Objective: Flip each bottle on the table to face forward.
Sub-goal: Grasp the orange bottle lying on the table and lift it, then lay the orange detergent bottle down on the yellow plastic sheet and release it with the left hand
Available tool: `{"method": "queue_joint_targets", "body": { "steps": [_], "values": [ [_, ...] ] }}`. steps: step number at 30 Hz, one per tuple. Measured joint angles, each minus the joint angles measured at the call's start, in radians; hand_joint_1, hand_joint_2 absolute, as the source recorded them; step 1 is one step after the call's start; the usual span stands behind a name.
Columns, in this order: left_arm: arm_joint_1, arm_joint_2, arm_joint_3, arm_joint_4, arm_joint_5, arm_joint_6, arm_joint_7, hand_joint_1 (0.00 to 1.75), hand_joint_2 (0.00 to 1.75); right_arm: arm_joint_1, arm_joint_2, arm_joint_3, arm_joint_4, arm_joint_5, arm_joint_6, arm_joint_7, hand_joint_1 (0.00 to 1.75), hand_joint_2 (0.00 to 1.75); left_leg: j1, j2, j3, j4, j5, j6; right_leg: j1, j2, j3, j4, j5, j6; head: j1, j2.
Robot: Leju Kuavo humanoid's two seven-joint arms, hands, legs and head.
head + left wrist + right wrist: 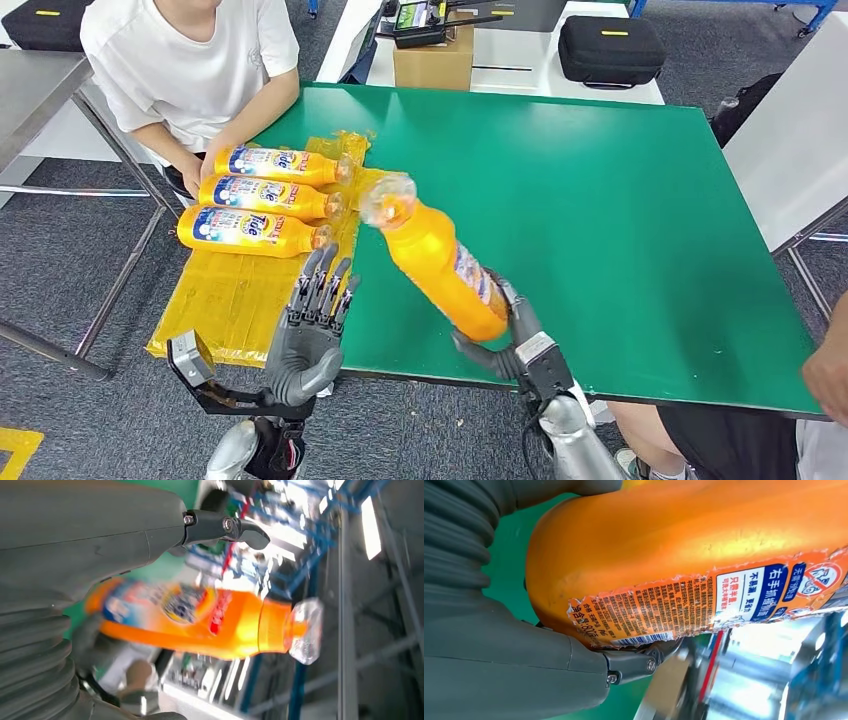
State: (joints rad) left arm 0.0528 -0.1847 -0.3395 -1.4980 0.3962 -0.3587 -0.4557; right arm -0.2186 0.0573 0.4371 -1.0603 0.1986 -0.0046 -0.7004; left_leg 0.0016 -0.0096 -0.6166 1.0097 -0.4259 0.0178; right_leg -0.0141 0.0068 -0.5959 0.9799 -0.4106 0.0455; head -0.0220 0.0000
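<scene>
Orange bottles [258, 195]: three lying, one held [443, 271].

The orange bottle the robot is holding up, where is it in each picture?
Head view: the held orange bottle slants up from the right robot hand, middle of the picture, clear cap uppermost.
Left wrist view: it lies across the middle, front label showing, cap toward the right.
Right wrist view: its base and back label cover the upper part.
Shared landmark: the green table.
</scene>
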Motion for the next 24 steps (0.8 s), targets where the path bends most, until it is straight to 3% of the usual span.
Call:
{"method": "queue_joint_targets", "body": {
  "steps": [4,8,12,18,24],
  "values": [
    [-0.019,0.000,-0.021,0.000,0.027,-0.050,0.022,0.00,1.75,0.002,0.007,0.074,-0.010,0.012,-0.031,0.000,1.75,1.75,0.000,0.000,0.000,0.000,0.000,0.000,0.000,0.000,0.000,0.000,0.000,0.000,0.000,0.000],
    [-0.035,0.000,-0.035,0.000,0.010,-0.040,0.030,0.00,1.75,0.000,0.006,0.144,-0.026,0.008,-0.045,0.000,1.75,1.75,0.000,0.000,0.000,0.000,0.000,0.000,0.000,0.000,0.000,0.000,0.000,0.000,0.000,0.000],
    [-0.049,0.000,-0.048,0.006,-0.102,0.034,0.021,0.00,1.75,-0.011,0.006,0.199,-0.034,0.010,-0.042,0.000,1.75,1.75,0.000,0.000,0.000,0.000,0.000,0.000,0.000,0.000,0.000,0.000,0.000,0.000,0.000,0.000],
    [-0.071,0.000,-0.081,0.032,-0.420,0.237,0.004,0.00,1.75,-0.030,0.009,0.259,-0.031,0.035,-0.033,0.000,1.75,1.75,0.000,-0.001,0.000,0.000,0.000,0.000,0.000,0.000,0.000,0.000,0.000,0.000,0.000,0.000],
    [-0.082,0.000,-0.098,0.048,-0.458,0.263,0.002,0.00,1.75,-0.036,0.009,0.275,-0.027,0.035,-0.032,0.000,1.75,1.75,0.000,-0.001,0.000,0.000,0.000,0.000,0.000,0.000,0.000,0.000,0.000,0.000,0.000,0.000]
  ]
}}
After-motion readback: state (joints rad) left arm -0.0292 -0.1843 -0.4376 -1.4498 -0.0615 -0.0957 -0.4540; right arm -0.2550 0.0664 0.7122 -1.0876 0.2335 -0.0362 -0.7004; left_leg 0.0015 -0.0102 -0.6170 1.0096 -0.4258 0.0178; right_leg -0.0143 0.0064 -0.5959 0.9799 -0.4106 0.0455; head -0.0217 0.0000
